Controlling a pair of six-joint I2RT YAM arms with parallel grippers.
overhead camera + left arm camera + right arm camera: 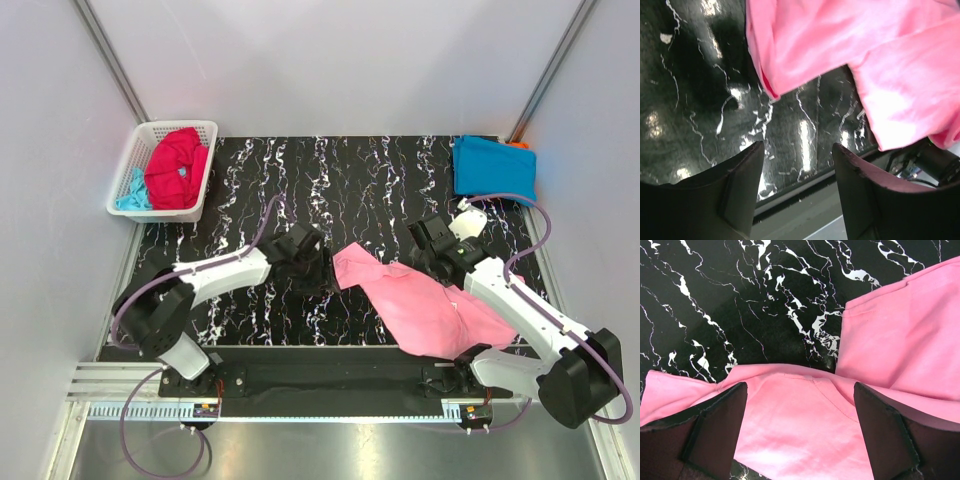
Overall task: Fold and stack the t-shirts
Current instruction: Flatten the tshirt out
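A light pink t-shirt [425, 305] lies crumpled on the black marbled mat, reaching from the middle to the front right. My left gripper [322, 272] hovers just left of the shirt's left tip, jaws apart with only mat between them [797, 150]; the pink cloth [850, 45] lies beyond the fingertips. My right gripper [428, 258] is over the shirt's upper edge, open, its fingers straddling pink cloth [800, 387] without pinching it. A folded bright blue t-shirt [495, 168] lies at the back right with an orange one [517, 146] peeking out behind it.
A white lattice basket [131, 160] stands off the mat's back left corner, holding a crimson red shirt [177, 167] and a pale aqua one [130, 190]. The mat's front edge [805, 182] runs some way in front of the left fingers. Grey walls enclose the table.
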